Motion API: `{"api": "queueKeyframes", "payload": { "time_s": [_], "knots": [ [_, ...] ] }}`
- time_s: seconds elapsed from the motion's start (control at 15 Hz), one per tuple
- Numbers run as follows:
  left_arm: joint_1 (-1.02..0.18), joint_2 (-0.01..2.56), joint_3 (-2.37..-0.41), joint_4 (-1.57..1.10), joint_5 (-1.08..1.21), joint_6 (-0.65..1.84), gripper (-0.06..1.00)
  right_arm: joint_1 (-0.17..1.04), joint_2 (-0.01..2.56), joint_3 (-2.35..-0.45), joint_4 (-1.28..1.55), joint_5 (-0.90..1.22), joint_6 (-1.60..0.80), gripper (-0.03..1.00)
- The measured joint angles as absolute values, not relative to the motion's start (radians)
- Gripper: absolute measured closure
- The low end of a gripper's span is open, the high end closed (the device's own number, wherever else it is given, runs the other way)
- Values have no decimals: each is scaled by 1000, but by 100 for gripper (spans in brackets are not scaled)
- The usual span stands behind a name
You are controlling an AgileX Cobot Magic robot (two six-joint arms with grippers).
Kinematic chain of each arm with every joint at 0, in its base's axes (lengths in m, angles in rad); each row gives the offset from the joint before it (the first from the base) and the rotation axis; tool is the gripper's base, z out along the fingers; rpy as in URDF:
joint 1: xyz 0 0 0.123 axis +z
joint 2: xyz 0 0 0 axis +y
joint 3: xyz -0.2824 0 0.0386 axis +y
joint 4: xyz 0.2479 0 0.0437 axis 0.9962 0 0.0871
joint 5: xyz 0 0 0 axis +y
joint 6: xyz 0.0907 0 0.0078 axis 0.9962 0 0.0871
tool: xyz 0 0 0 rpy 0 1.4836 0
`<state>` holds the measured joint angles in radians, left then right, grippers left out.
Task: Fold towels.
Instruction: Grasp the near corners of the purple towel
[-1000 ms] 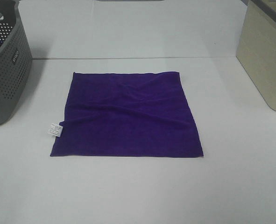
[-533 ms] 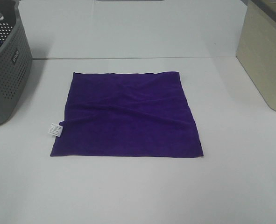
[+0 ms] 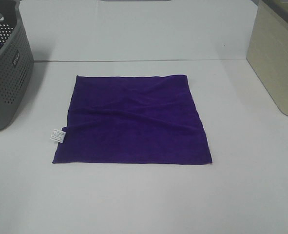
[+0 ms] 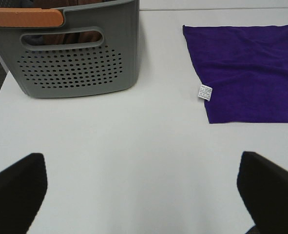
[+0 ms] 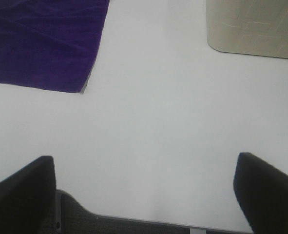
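Note:
A deep purple square towel (image 3: 134, 119) lies spread flat on the white table, with a few soft creases across it. Its small white care tag (image 3: 57, 135) sticks out from its left edge. The towel also shows in the left wrist view (image 4: 251, 70) with the tag (image 4: 204, 92), and a corner of it shows in the right wrist view (image 5: 44, 44). My left gripper (image 4: 144, 195) is open over bare table, apart from the towel. My right gripper (image 5: 146, 195) is open near the table's front edge, also apart from the towel. Neither gripper shows in the exterior high view.
A grey perforated basket (image 3: 5, 73) stands at the left; in the left wrist view (image 4: 75, 53) it has an orange handle. A beige box (image 3: 275, 58) stands at the right, also in the right wrist view (image 5: 253, 24). The white table (image 3: 144, 200) extends around the towel.

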<state>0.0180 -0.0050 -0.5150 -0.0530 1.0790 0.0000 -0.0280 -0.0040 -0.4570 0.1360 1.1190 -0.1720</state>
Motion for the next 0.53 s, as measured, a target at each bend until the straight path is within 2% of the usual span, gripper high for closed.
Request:
{"api": "queueKeyframes", "payload": {
  "time_s": [0.2, 0.33, 0.53],
  "knots": [
    [18, -5, -515, -53, 1079, 0, -5, -28, -4, -457, 136, 1119, -172, 1],
    [18, 107, -571, -68, 1154, 0, -5, -28, 22, -513, 122, 1115, -179, 1],
    [18, 535, -814, -95, 1220, 23, -5, -28, 405, -695, 29, 1135, -118, 1]
  ]
}}
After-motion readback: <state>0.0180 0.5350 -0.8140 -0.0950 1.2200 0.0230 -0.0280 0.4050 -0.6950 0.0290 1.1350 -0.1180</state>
